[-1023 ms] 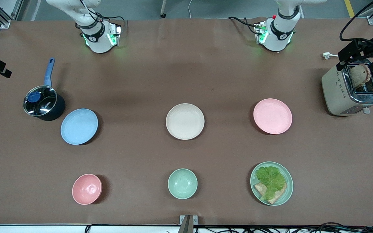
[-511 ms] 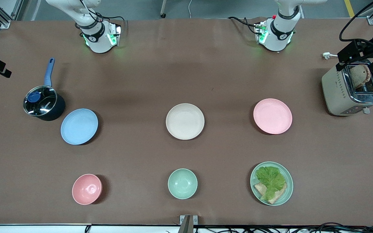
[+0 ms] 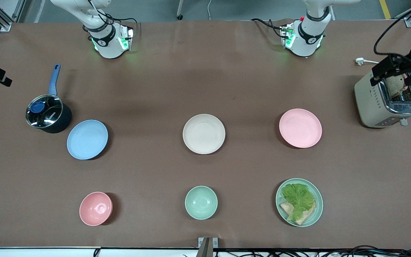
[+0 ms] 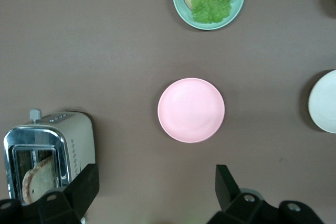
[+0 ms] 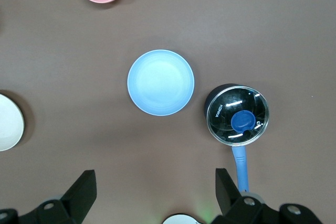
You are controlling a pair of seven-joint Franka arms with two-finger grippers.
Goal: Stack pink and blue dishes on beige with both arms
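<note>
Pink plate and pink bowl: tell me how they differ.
The pink plate is wide and shallow; the pink bowl is smaller across and deeper. The plate lies toward the left arm's end of the table, near the toaster; the bowl sits toward the right arm's end, nearer the front camera. Both are round, pale pink, empty and upright on the table.

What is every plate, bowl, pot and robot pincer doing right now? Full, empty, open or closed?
pink plate: empty, flat on table
blue plate: empty, beside the pot
beige plate: empty, nothing stacked on it
pink bowl: empty
green bowl: empty
green plate: holds lettuce and bread
pot: lid on
toaster: bread in slot
left pincer: open, above toaster
right pincer: open, holding nothing
</note>
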